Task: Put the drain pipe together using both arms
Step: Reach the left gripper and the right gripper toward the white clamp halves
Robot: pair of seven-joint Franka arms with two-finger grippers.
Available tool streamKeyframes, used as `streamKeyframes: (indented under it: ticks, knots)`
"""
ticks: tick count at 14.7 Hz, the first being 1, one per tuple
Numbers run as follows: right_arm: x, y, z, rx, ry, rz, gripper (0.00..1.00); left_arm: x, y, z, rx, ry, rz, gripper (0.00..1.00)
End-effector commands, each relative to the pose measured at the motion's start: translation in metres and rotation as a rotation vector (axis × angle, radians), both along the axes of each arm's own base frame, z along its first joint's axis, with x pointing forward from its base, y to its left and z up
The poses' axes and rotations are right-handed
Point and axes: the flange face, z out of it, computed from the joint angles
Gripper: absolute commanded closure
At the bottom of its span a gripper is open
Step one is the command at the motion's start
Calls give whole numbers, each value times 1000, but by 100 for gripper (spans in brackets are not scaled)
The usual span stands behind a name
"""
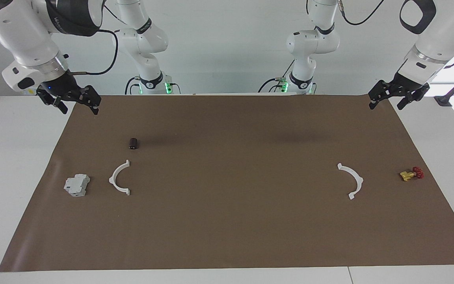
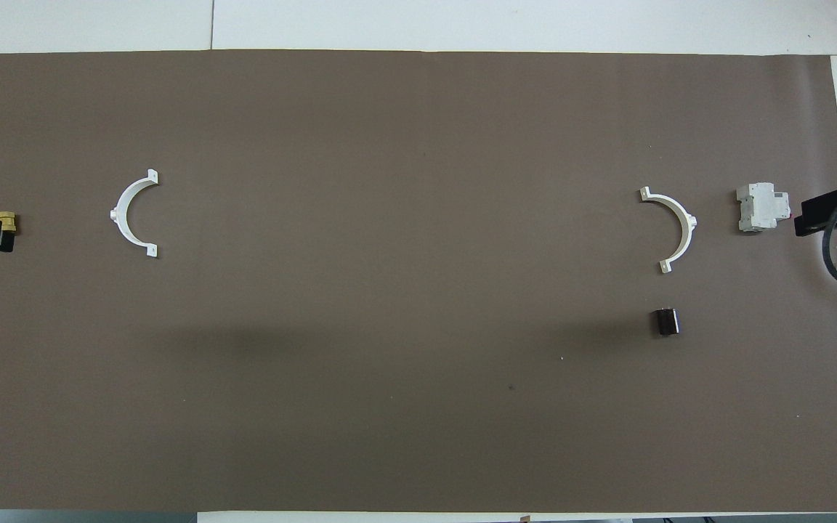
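Up top, both arms are cut off, so only their white jointed lower sections and black bands show against a plain pale wall. From overhead the yellow-and-red piece (image 1: 411,174) is half hidden under the left gripper's dark tip, and only the edge of the right gripper shows, with a cable loop.

A brown mat (image 1: 227,221), matte and smooth like paper, covers most of the white table (image 1: 10,157), which shows as bare strips at both ends.

The right gripper (image 1: 76,103) hangs over the middle of the mat's edge at its own end, jaws spread, holding nothing. The left gripper (image 1: 394,99) hangs over the matching place at its end, jaws likewise spread and empty.

The drain pipe lies in two thin white plastic half-rings with small end tabs, flat on the mat and well apart. One half-ring (image 1: 120,178) sits toward the right arm's end, just beside a grey boxy block (image 1: 77,185). The other half-ring (image 1: 352,180) sits toward the left arm's end, near the yellow-and-red piece.

A small dark cylinder (image 1: 133,143) lies nearer the robots than the first half-ring; its make is hard to tell.
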Motion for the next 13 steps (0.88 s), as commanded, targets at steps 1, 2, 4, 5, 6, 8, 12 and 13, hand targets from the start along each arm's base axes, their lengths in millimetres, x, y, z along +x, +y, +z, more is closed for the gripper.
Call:
streamKeyframes:
  ticks: [1,2,4,5,6,8,12,13]
  knots:
    - [-3,2,-2,13,12,-1,0,-5,-1,5,-12,7,-5,0]
    - [-4,2,-1,13,12,-3,0,-8,-3,7,-12,9,-7,0]
    - [-5,4,-2,11,10,-32,0,-6,-4,8,-11,-10,-12,0]
    - [-4,3,-4,10,7,-36,0,-4,-4,8,-10,-24,-17,0]
    - [-4,2,-2,10,1,-30,0,-2,-3,5,-8,-34,-17,0]
    - [-4,8,-2,9,0,-15,0,1,-2,-4,-3,-51,-18,0]
    - [10,26,-20,8,-85,65,0,12,-1,-32,3,-75,-18,0]
    - [17,31,-28,4,-94,75,0,15,-1,-42,3,-78,-17,0]
